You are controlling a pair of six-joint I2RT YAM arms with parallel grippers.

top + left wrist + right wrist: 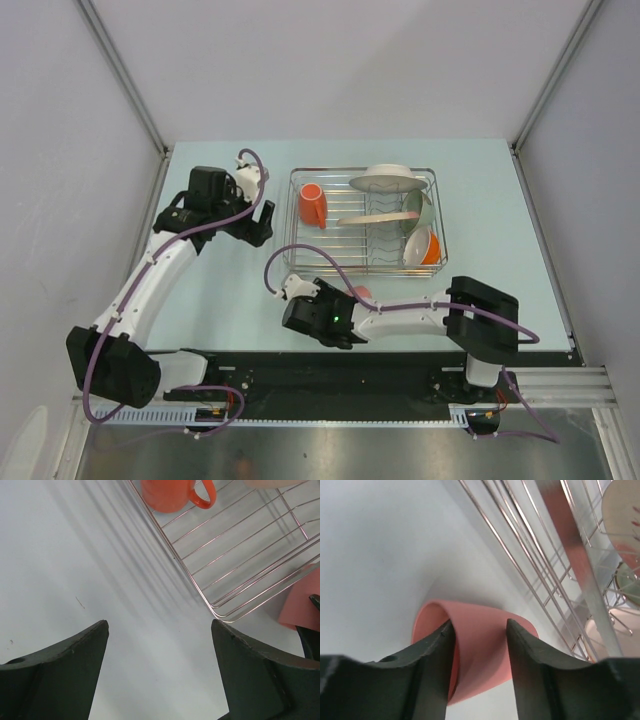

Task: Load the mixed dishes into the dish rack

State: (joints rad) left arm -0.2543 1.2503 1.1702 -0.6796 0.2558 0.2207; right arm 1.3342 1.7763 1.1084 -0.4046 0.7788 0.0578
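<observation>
Just in front of the rack (362,270), a pink tumbler (481,672) lies on its side on the table (220,290), apart from the wire. The right tool (479,625) straddles its wall, a finger on either side; I cannot tell whether it is clamped. Off by the rack's left corner, the left tool (159,625) hangs spread wide over bare table, gripping nothing. Inside the rack sit an orange mug (312,205), plates (388,180) and bowls (424,248).
</observation>
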